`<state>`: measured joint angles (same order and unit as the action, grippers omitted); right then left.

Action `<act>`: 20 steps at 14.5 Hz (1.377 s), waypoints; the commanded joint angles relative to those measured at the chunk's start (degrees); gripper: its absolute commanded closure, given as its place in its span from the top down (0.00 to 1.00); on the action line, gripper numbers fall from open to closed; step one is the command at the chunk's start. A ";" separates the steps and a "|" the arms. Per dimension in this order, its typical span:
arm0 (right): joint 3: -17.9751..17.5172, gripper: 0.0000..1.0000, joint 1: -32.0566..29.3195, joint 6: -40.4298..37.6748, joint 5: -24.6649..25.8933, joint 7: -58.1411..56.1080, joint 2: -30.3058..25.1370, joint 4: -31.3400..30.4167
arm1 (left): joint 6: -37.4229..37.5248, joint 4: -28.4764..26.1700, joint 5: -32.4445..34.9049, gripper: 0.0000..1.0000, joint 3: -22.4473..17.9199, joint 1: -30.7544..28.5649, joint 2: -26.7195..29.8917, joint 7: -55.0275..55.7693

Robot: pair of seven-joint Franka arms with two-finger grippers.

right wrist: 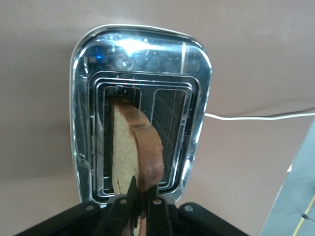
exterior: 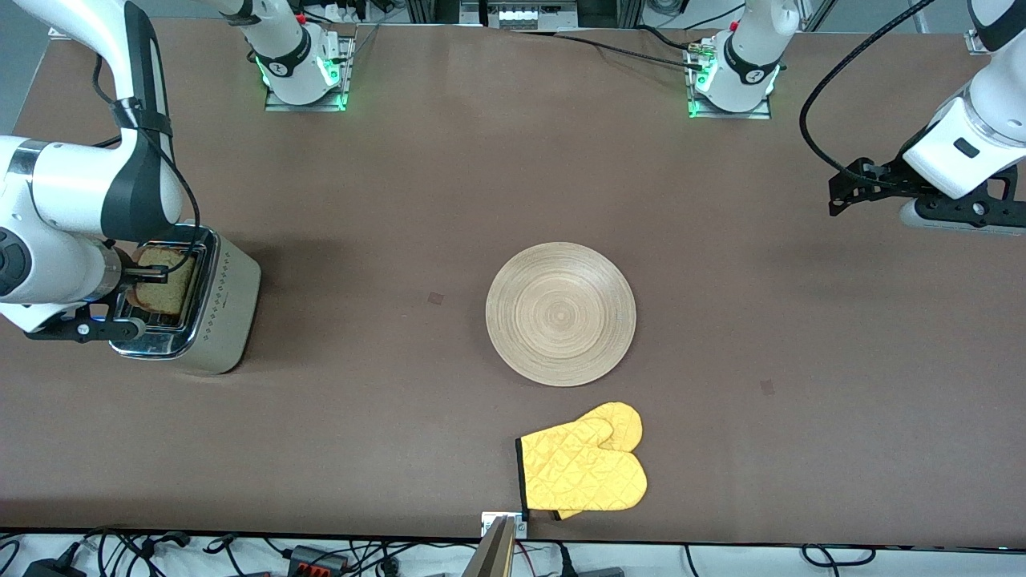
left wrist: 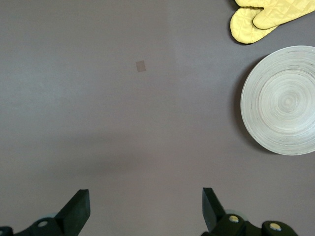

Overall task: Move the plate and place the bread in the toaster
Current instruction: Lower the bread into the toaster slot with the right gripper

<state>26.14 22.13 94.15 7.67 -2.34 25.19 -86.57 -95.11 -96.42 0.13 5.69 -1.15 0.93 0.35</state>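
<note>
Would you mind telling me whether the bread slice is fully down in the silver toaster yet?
Not yet: the brown-crusted bread slice stands upright, partly in one slot of the silver toaster, held by the right claw.

Even overhead light covers the bench point(exterior: 449, 184) with soft, short shadows: a faint one rims the plate point(exterior: 560, 314) on its edge nearer the front camera, and a broad, diffuse one lies under the raised left arm. Green indicator glow marks both arm bases. In the right wrist view, strong white glare and a blue reflection sit on the toaster point(right wrist: 142, 54) top; the bread point(right wrist: 135, 152) is sharp, while the right claw point(right wrist: 139, 206) is dark and slightly blurred.
</note>
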 commanded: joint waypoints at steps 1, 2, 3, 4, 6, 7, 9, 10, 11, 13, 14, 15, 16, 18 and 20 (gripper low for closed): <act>-0.21 0.99 -1.73 0.50 -4.83 -0.12 -0.06 -0.88 | 1.24 2.02 -0.04 1.00 -0.25 0.18 -0.93 -1.14; -0.21 1.00 -2.26 0.07 -6.07 -0.38 -0.49 -0.53 | 1.24 2.02 -0.04 1.00 -0.24 0.18 -0.93 -1.14; -0.21 1.00 -1.40 -0.11 -6.26 0.40 -0.93 -0.35 | 1.24 2.02 -0.04 1.00 -0.24 0.18 -0.93 -1.14; -0.21 1.00 -0.61 -0.37 -6.26 0.49 -1.89 0.17 | 1.24 2.02 -0.04 1.00 -0.24 0.18 -0.93 -1.14; -0.39 1.00 -0.34 -0.37 -6.43 -0.03 -3.21 2.71 | 1.24 2.02 -0.04 1.00 -0.24 0.18 -0.93 -1.14; -0.39 1.00 -0.42 -0.46 -6.52 -0.30 -3.22 4.38 | 1.24 2.02 -0.04 1.00 -0.24 0.18 -0.93 -1.23; -0.30 1.00 -0.68 -0.55 -7.13 -0.56 -3.22 5.97 | 1.24 2.02 -0.04 1.00 -0.24 0.18 -0.93 -1.14; -0.21 1.00 -0.60 -0.81 -8.27 -0.56 -3.48 5.98 | 1.24 2.02 -0.04 1.00 -0.24 0.18 -0.93 -1.23; 0.13 1.00 -0.77 -1.68 -9.76 -0.21 -4.18 5.98 | 1.24 2.02 -0.04 1.00 -0.24 0.18 -0.93 -1.23; 0.32 1.00 -0.95 -1.96 -13.02 0.05 -5.15 6.06 | 1.33 2.02 -0.04 1.00 -0.24 0.18 -0.93 -1.23; -0.21 1.00 -0.52 -1.69 -12.94 -0.12 -6.02 5.98 | 1.33 2.02 -0.04 1.00 -0.24 0.18 -0.93 -1.23; -0.65 1.00 0.53 -1.69 -13.03 0.31 -6.03 5.80 | 1.33 2.02 -0.04 1.00 -0.24 0.18 -0.93 -1.23; -0.65 1.00 2.63 -1.08 -12.85 0.32 -5.42 5.80 | 1.33 2.02 -0.04 1.00 -0.24 0.09 -0.93 -1.23; -0.74 1.00 6.41 1.20 -13.11 0.40 -2.97 5.54 | 1.33 2.02 -0.04 1.00 -0.24 0.18 -0.93 -1.23; -0.74 1.00 9.58 2.96 -13.12 0.75 -1.47 5.01 | 1.33 2.02 -0.04 1.00 -0.24 0.18 -0.93 -1.23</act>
<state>24.93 28.83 95.24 -4.87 -2.14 21.72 -81.24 -95.11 -96.40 0.13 5.70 -1.13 0.91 0.35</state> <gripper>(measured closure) 0.000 0.000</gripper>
